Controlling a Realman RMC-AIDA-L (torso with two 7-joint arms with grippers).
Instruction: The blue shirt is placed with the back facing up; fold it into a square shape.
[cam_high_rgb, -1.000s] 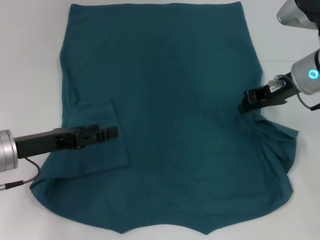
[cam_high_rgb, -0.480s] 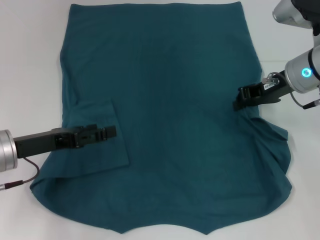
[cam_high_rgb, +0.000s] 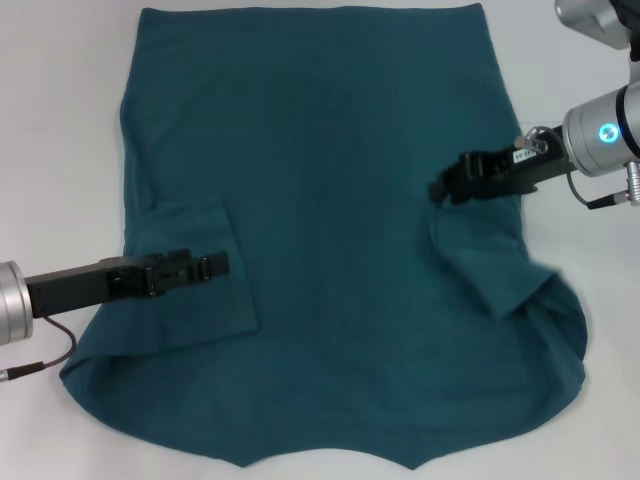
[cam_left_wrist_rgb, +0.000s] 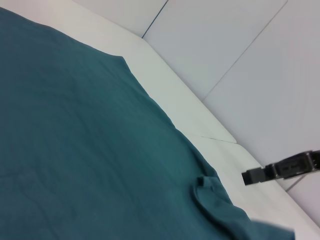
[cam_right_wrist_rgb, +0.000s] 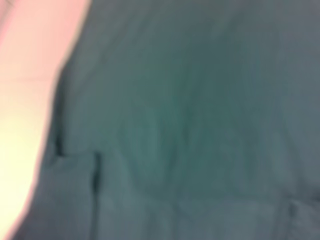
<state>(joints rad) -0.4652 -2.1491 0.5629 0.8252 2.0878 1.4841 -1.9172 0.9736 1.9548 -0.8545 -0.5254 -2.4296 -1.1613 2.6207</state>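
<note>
The blue shirt (cam_high_rgb: 330, 200) lies spread flat on the white table, plain side up. Its left sleeve (cam_high_rgb: 190, 290) is folded inward onto the body. My left gripper (cam_high_rgb: 218, 265) hovers low over that folded sleeve. My right gripper (cam_high_rgb: 442, 189) is over the shirt's right part, shut on the right sleeve (cam_high_rgb: 485, 260), which trails from it as a flap folded inward. The left wrist view shows the shirt (cam_left_wrist_rgb: 75, 150) with the right gripper (cam_left_wrist_rgb: 260, 175) far off beyond a raised pucker of cloth. In the right wrist view blurred shirt fabric (cam_right_wrist_rgb: 190, 125) shows, with a strip of bare table along the left edge.
Bare white table (cam_high_rgb: 60, 150) surrounds the shirt on the left and right. The shirt's collar edge (cam_high_rgb: 330, 462) lies at the near side and the hem (cam_high_rgb: 310, 10) at the far side.
My right gripper has moved left over the shirt body, pulling the right sleeve inward into a fold. The left gripper has barely shifted.
</note>
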